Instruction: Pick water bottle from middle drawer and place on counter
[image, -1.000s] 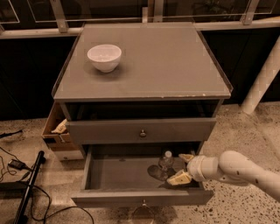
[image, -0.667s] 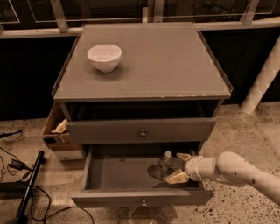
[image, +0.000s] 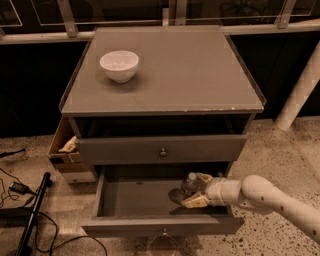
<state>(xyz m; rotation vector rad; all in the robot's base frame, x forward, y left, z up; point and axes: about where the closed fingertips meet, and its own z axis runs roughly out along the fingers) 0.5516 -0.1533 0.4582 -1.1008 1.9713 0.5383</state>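
Hand (image: 193, 190) straddles water bottle (image: 190, 182) in middle drawer (image: 135, 198).

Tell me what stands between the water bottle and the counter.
The water bottle stands in the middle drawer, the gripper at it, jaws open. Above it jut the upper drawer front and the counter edge; the bowl sits far left.

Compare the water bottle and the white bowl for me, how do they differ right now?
The water bottle is clear with a white cap; the bowl is solid white. The bottle is tall and narrow, the bowl wide and open. The bottle stands in the open middle drawer, with the gripper right at it; the bowl sits on the counter, far from the gripper. Both are upright.
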